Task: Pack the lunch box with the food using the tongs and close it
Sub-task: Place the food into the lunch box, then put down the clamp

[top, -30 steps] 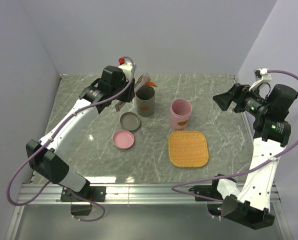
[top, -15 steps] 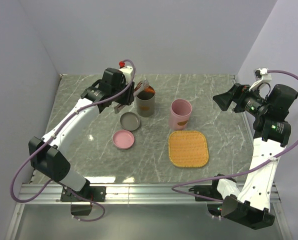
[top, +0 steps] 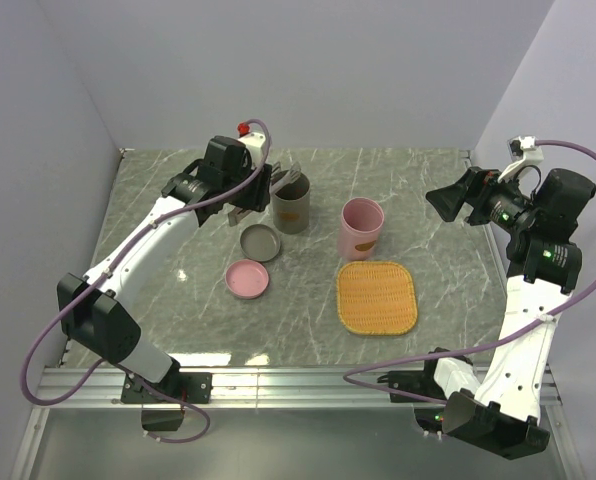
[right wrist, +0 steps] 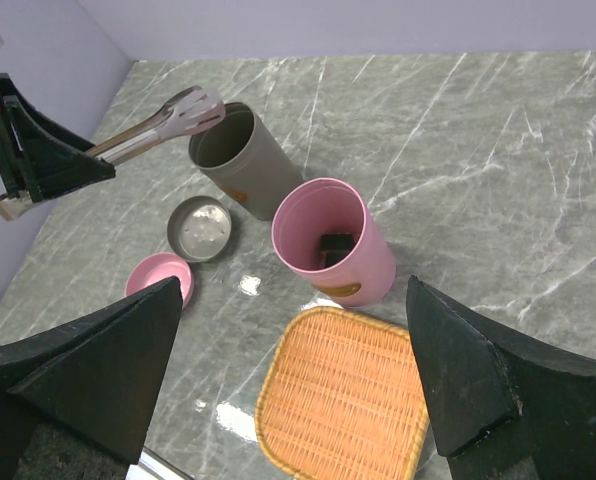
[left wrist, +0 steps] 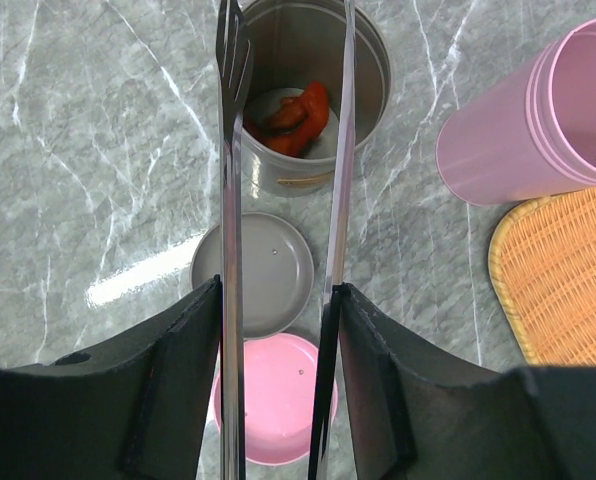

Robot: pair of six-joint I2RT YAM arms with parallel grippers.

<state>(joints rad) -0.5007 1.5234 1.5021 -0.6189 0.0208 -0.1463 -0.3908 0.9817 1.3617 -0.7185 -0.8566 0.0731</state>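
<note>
My left gripper point(top: 250, 200) point(left wrist: 278, 300) is half open around the tongs point(top: 284, 179) point(left wrist: 230, 200) point(right wrist: 163, 120). Their two silver arms stand spread apart, with the tips over the grey lunch box cylinder point(top: 291, 205) point(left wrist: 308, 170) point(right wrist: 240, 160). Orange-red food chunks point(left wrist: 298, 120) lie at its bottom, clear of the tips. A dark-wrapped food piece point(right wrist: 335, 243) sits inside the pink cylinder point(top: 362, 228) point(left wrist: 538, 130) point(right wrist: 348, 260). At the right, my right gripper point(top: 446, 203) point(right wrist: 295, 290) hangs high and open, holding nothing.
A grey lid point(top: 260, 241) point(left wrist: 253, 272) point(right wrist: 200, 227) and a pink lid point(top: 247, 279) point(left wrist: 275, 390) point(right wrist: 158, 278) lie open side up left of the cylinders. The orange woven tray point(top: 377, 296) point(left wrist: 568, 270) point(right wrist: 348, 400), with nothing on it, lies in front of the pink cylinder.
The tongs carried an orange chunk to the grey cylinder's rim, then spread apart. The chunk now lies inside. The right arm has not moved.
</note>
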